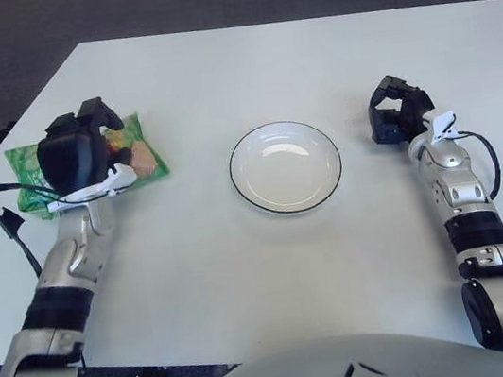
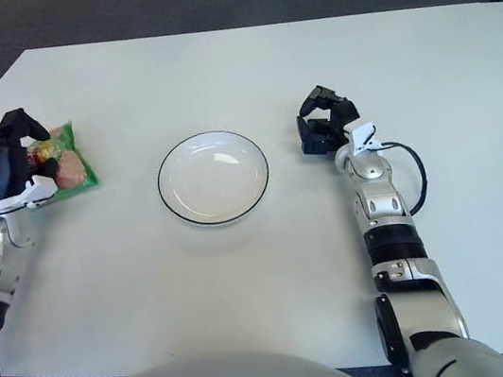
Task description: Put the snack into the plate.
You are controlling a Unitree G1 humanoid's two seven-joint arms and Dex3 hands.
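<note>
Now the left hand has its fingers wrapped around the green snack near the table's left edge. No words on the bag can be read. The right hand, fingers curled on nothing, shows right of the plate.

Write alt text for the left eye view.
The left hand grips a green snack bag at the white table's left side, left of an empty white plate. The right hand shows right of the plate, fingers curled, holding nothing.

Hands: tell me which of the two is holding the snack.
The left hand, at the table's left side, with its fingers on the green snack bag. The right hand shows right of the plate, holding nothing.
</note>
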